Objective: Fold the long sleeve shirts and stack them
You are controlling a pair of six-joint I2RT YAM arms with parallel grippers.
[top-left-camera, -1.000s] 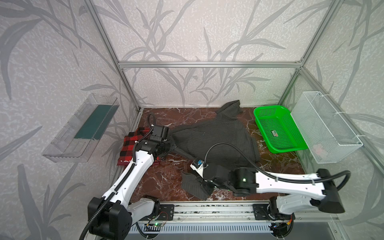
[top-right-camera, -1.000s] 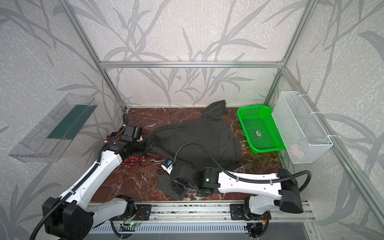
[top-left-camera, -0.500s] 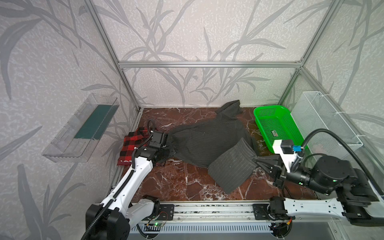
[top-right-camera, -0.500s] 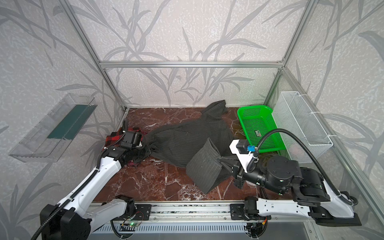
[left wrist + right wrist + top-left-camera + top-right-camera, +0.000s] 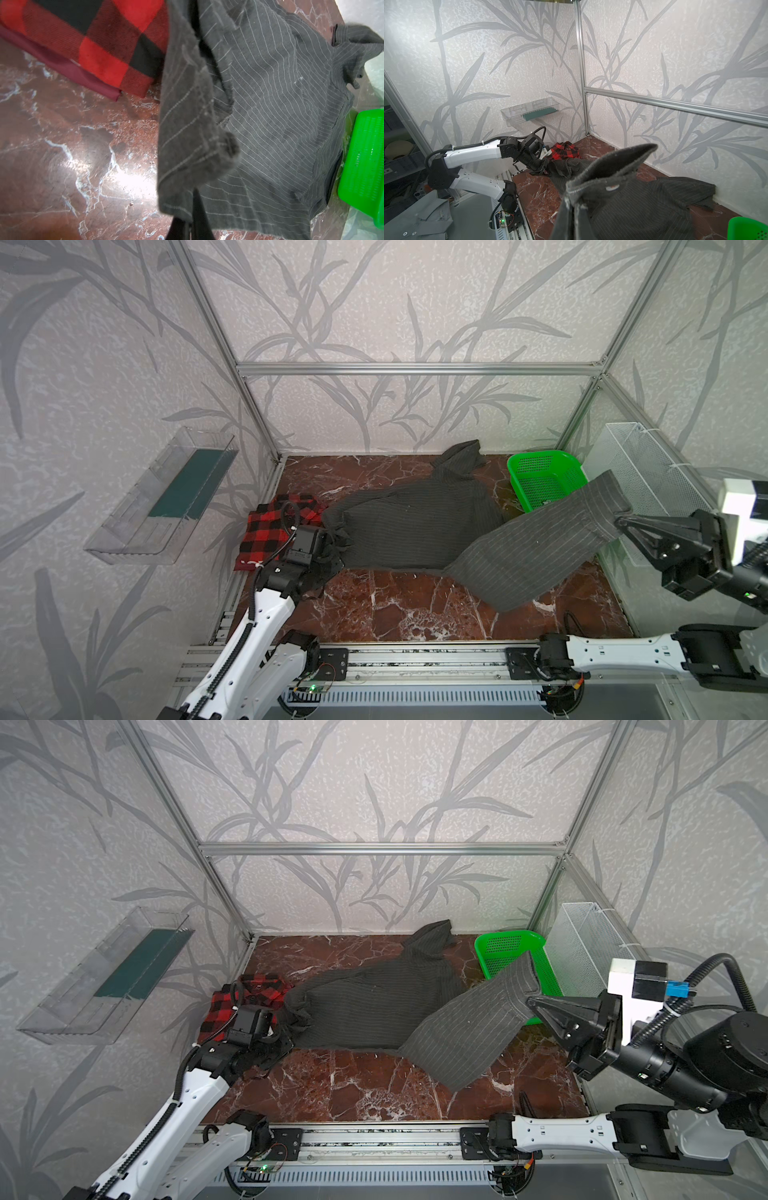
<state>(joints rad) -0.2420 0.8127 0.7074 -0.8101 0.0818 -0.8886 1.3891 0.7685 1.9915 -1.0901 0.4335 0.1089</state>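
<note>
The charcoal pinstriped shirt (image 5: 415,526) (image 5: 374,1006) lies spread across the middle of the marble floor. One sleeve is bunched by the back wall. The other sleeve (image 5: 540,547) is stretched out to the right and lifted off the floor. My right gripper (image 5: 619,522) (image 5: 532,1002) (image 5: 572,205) is shut on that sleeve's cuff (image 5: 610,166), in front of the green basket. My left gripper (image 5: 330,553) (image 5: 282,1036) (image 5: 193,199) is shut on a hanging fold of the same shirt (image 5: 270,104) at its left edge. The red-and-black plaid shirt (image 5: 270,531) (image 5: 220,1006) (image 5: 93,41) lies folded just left of it.
A green basket (image 5: 544,477) stands at the back right, with a white wire basket (image 5: 648,472) on the right wall beside it. A clear bin (image 5: 166,506) hangs on the left wall. The arms' metal rail (image 5: 415,659) runs along the front edge.
My right gripper has swung from the front middle up and out to the right, drawing the charcoal sleeve out straight. My left gripper has stayed shut on the shirt's left edge, shifting only slightly.
</note>
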